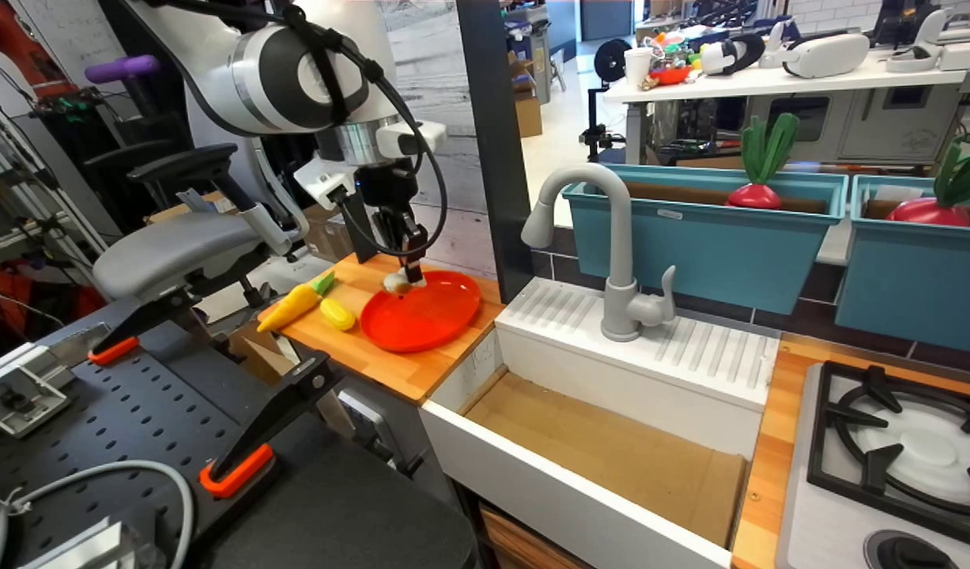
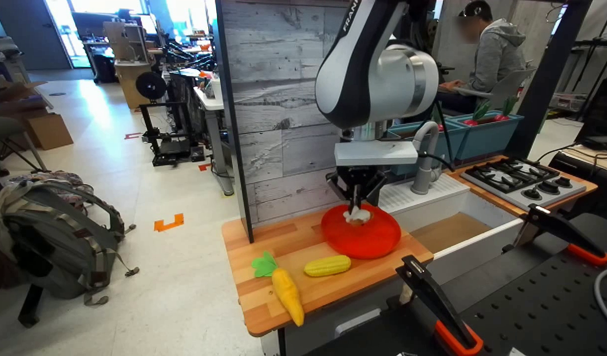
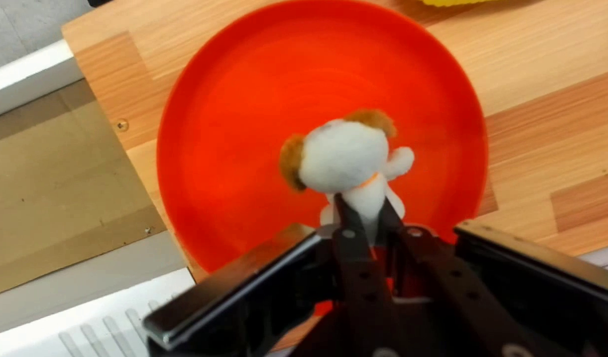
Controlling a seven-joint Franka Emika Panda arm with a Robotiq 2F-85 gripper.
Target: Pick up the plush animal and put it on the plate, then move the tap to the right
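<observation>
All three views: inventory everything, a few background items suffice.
Round shallow plastic-looking plate: 1, red, wooden counter
Small plush dog: 1, white with brown ears, over plate, contact unclear
Toy corn cob: 1, yellow, beside plate
Tapered toy carrot: 1, yellow and green, counter
Boxy sink: 1, white, beside counter
Tall arched tap: 1, grey, sink's back ledge
Long planters: 2, teal, behind sink
Leafy toy radishes: at least 3, red and green, planters
Metal hob: 1, silver and black, beside sink
Long clamps: 2, black and orange, black perforated tabletop
Strapped backpack: 1, grey, floor
Seated person: 1, grey hoodie, background
Robot arm: 1, white and black, above counter
Gripper: 1, black, fingers shut on plush dog
</observation>
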